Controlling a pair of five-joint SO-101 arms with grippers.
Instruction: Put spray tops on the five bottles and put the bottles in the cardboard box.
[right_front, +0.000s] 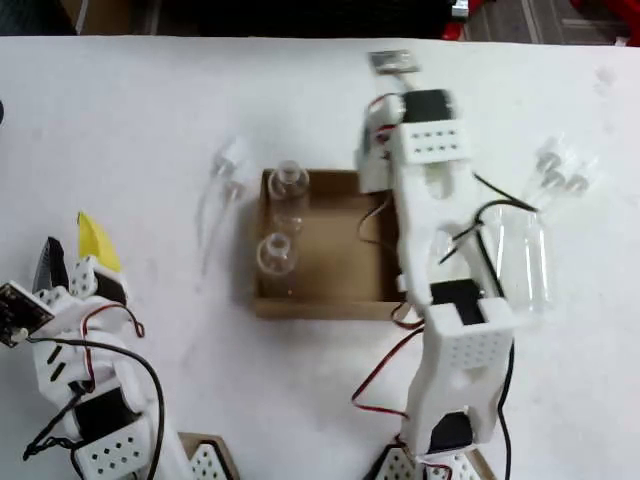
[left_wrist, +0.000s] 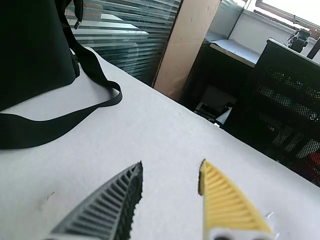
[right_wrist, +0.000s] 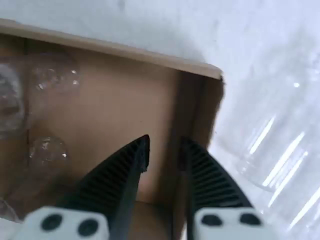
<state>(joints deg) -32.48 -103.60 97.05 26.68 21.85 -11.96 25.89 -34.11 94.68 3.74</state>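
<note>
Five-bottle job. Found lying bottles on tabletop just beside right gripper, beyond cardboard box wall; fingers slightly apart, empty, poised over that wall. Noted upright bottles inside box. Judged light, thin-walled, slippery, apt to roll: grip at neck, gently. Left gripper well apart from all bottles, fingers spread, empty.
</note>
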